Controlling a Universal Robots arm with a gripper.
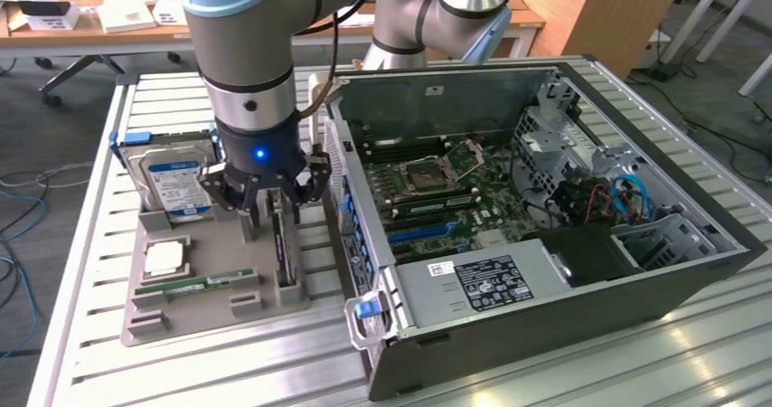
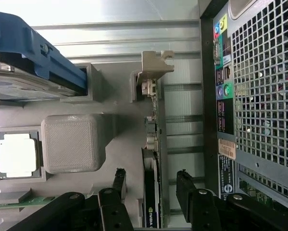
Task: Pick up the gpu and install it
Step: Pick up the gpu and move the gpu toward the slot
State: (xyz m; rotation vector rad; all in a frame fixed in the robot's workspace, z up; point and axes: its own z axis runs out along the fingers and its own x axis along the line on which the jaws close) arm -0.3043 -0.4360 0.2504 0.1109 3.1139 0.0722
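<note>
Exterior view: a robot arm reaches down over a grey tray [image 1: 205, 303] on a slatted metal bench [image 1: 181, 371]. Its gripper [image 1: 268, 210] hangs wide open over the gpu [image 1: 284, 258], holding nothing. The gpu stands on edge in a slot along the tray's edge nearest the open computer case [image 1: 543, 199]. A hard drive [image 1: 169, 181] stands at a tray corner away from the case; a processor [image 1: 164, 260] and a green memory stick [image 1: 193, 283] lie along that same far edge.

Wrist view: the gpu [image 2: 151, 192] appears edge-on, thin and black, with its silvery bracket [image 2: 151, 72] at the end away from the gripper [image 2: 151, 177]. The two black fingers [image 2: 118, 180] flank the card, a gap on each side. The case's perforated panel [image 2: 259, 96] sits just beside the tray [image 2: 115, 96].
</note>
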